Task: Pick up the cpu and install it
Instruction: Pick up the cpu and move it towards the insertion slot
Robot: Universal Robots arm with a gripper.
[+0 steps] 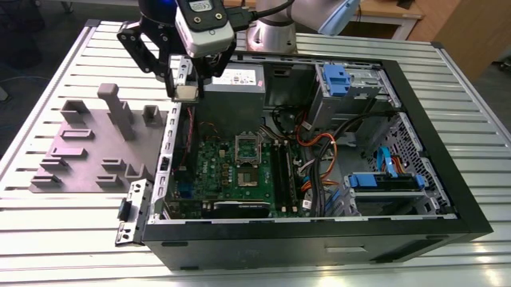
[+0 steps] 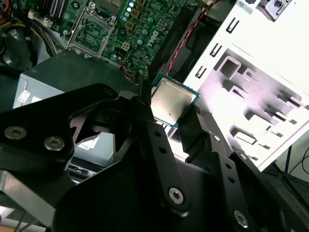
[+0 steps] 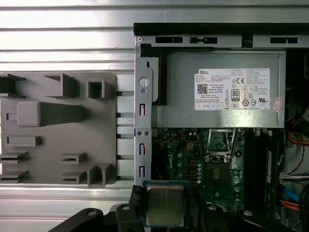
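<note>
One cpu (image 3: 165, 205) edge-gripped in the claw (image 3: 165, 194), silver top toward both wrist views.

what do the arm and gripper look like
The arm is silver-grey and round, with a pale blue joint cap and a black cable beside it. The gripper is black, built of flat linked bars with silver bolts, and a pale grey box sits above it.

White spec label (image 3: 232, 89) on PSU (image 3: 178, 101)
</note>
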